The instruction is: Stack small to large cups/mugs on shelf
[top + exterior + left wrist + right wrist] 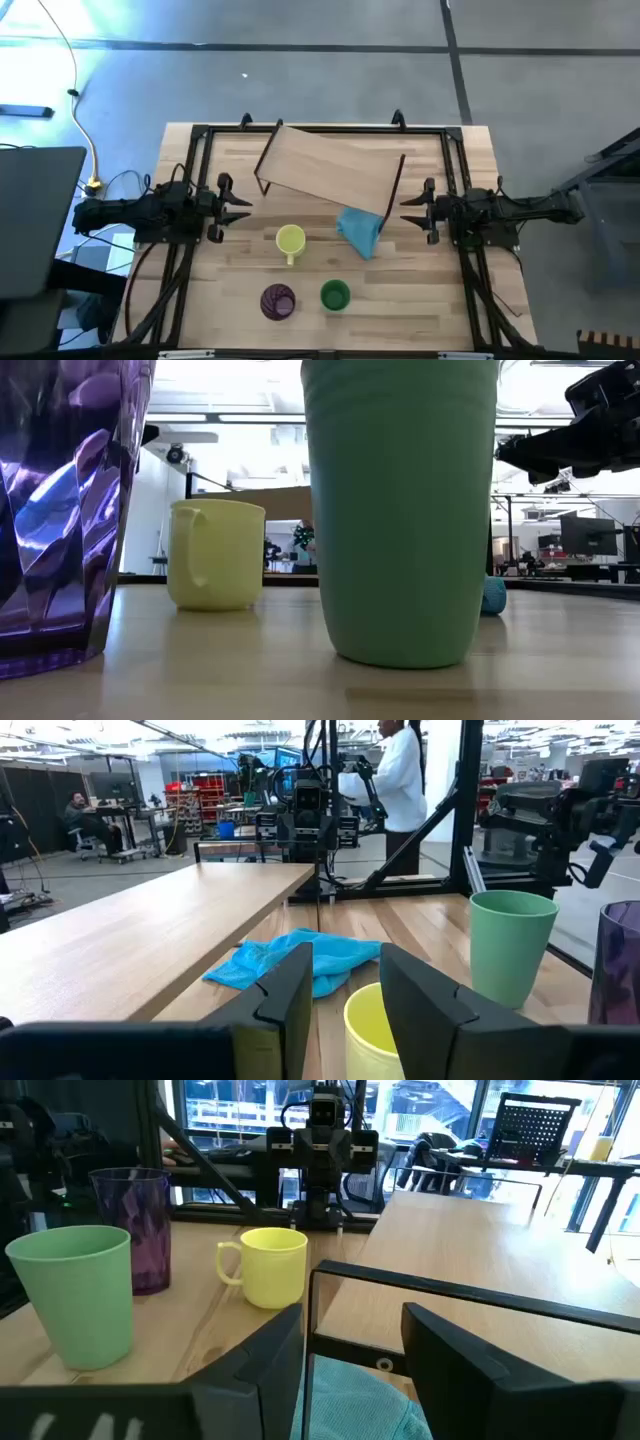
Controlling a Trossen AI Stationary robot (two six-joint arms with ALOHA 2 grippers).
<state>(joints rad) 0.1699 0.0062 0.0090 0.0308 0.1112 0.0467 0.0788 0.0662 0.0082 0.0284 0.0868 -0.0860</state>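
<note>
The small yellow mug (pixel 290 240) stands upright on the table's middle, its handle toward the near edge. The green cup (pixel 335 295) and the purple ribbed tumbler (pixel 278 301) stand upright near the front edge. The shelf (pixel 325 170), a light wooden board on black legs, stands at the back, turned askew. My left gripper (pixel 240 207) is open and empty at the table's left, above the table. My right gripper (pixel 412 210) is open and empty at the right. In the left wrist view the mug (pixel 375 1020) shows between the fingers, farther off.
A crumpled blue cloth (pixel 360 230) lies by the shelf's near right leg, right of the mug. Black frame rails (pixel 195 170) run along the table's sides and back. A person in white (pixel 400 780) stands in the room beyond the table.
</note>
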